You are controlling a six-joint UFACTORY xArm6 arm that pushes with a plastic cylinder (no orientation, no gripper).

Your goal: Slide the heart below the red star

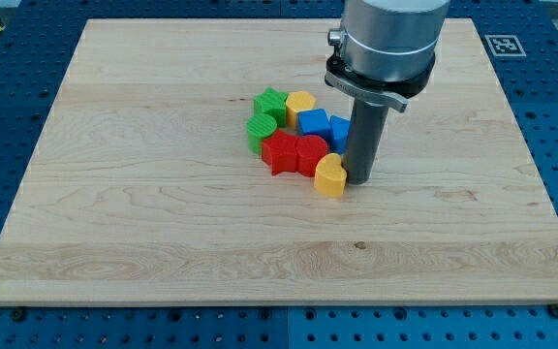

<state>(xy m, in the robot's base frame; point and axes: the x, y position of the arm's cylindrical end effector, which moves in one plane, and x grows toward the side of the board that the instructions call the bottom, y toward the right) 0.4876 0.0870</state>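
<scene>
**Blocks clustering at centre, tip sitting beside the yellow heart**

The wooden surface (pixel 143 213) is lying across a blue perforated bench (pixel 8 97), and every block is gathering in one tight cluster near the middle.

Starting at the view's left, the green round block (pixel 261 129) is sitting at the cluster's 9 o'clock edge, with the green star (pixel 271 102) just beside it at about 1 o'clock. The yellow block (pixel 300 103), its shape hard to make out, is touching the green star at 3 o'clock. Below these, the red star (pixel 279 153) is resting at 5 o'clock of the green round block, and a second red block (pixel 311 153) is pressing against it at 3 o'clock. The blue block (pixel 315 123) is sitting at 12 o'clock of that second red block, with another blue piece (pixel 339 130) partly hiding behind the rod.

The yellow heart (pixel 329 176) is lying at roughly 4 o'clock of the red star, touching the second red block at its 5 o'clock corner.

My tip (pixel 360 180) is standing on the surface at 3 o'clock of the yellow heart, just beside it, seemingly touching. The arm is carrying no jaws, only this rod, so nothing is being pinched.
</scene>
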